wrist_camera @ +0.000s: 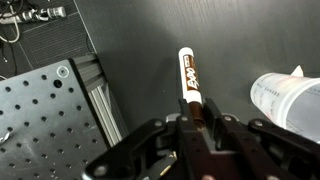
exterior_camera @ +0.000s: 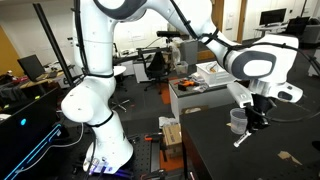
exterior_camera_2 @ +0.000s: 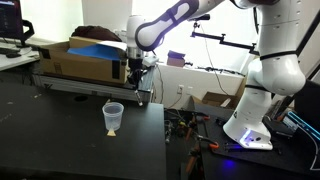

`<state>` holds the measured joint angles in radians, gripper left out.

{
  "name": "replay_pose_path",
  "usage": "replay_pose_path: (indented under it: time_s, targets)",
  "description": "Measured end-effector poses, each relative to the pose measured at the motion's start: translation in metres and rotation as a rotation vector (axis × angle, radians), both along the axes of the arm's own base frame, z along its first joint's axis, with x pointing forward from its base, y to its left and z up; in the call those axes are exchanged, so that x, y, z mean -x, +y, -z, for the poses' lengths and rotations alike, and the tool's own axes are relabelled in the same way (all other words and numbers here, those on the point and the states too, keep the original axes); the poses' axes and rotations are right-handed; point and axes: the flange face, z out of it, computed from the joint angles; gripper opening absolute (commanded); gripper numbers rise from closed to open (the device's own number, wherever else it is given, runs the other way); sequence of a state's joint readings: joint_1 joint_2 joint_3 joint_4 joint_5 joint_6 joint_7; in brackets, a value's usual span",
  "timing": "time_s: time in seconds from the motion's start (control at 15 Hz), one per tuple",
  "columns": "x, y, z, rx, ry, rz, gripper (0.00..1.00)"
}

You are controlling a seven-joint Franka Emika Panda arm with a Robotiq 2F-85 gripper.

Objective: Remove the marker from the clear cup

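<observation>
A white robot arm (exterior_camera: pixel 98 60) fills the left and centre of an exterior view and reaches toward the right of the frame over a black table (exterior_camera: pixel 270 160) in a cluttered lab. In an exterior view a long cardboard box (exterior_camera_2: pixel 70 62) sits at the upper left behind the table. The wrist view shows a perforated metal plate (wrist_camera: pixel 40 120) at the lower left, edged by an aluminium rail (wrist_camera: pixel 98 90).

The gripper (wrist_camera: pixel 198 122) comes in from the bottom of the wrist view, its jaws pinched together on the marker (wrist_camera: pixel 188 80). The pen's white barrel with white lettering on a brown label runs up the centre of the frame, over the dark tabletop. In an exterior view the marker (exterior_camera: pixel 243 138) hangs slanted below the gripper (exterior_camera: pixel 256 116), wholly outside the clear cup (exterior_camera: pixel 237 120), which stands just to its left.

The clear cup (exterior_camera_2: pixel 113 117) stands upright on the table, below and left of the gripper head. In the wrist view it shows at the right edge, near the pen but not touching it.
</observation>
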<state>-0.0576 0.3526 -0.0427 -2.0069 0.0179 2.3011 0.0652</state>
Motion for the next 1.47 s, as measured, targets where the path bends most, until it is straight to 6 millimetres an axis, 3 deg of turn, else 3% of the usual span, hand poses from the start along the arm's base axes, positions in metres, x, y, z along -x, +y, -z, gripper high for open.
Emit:
replay_pose_path:
  time_s: [0.27, 0.53, 0.6, 0.67, 1.13, 1.2, 1.47]
  targets:
    - [-0.013, -0.003, 0.031, 0.0, 0.039, 0.003, 0.05]
    - [-0.023, 0.001, 0.048, -0.002, 0.077, -0.006, 0.05]
    - [-0.025, 0.003, 0.05, -0.003, 0.084, -0.01, 0.44]
    - [-0.027, 0.005, 0.051, -0.003, 0.091, -0.013, 0.45]
    - [-0.039, 0.007, 0.053, -0.004, 0.112, -0.016, 0.96]
    - [-0.04, 0.009, 0.052, -0.002, 0.108, -0.018, 1.0]
    - [-0.044, 0.024, 0.031, 0.018, 0.056, -0.021, 1.0]
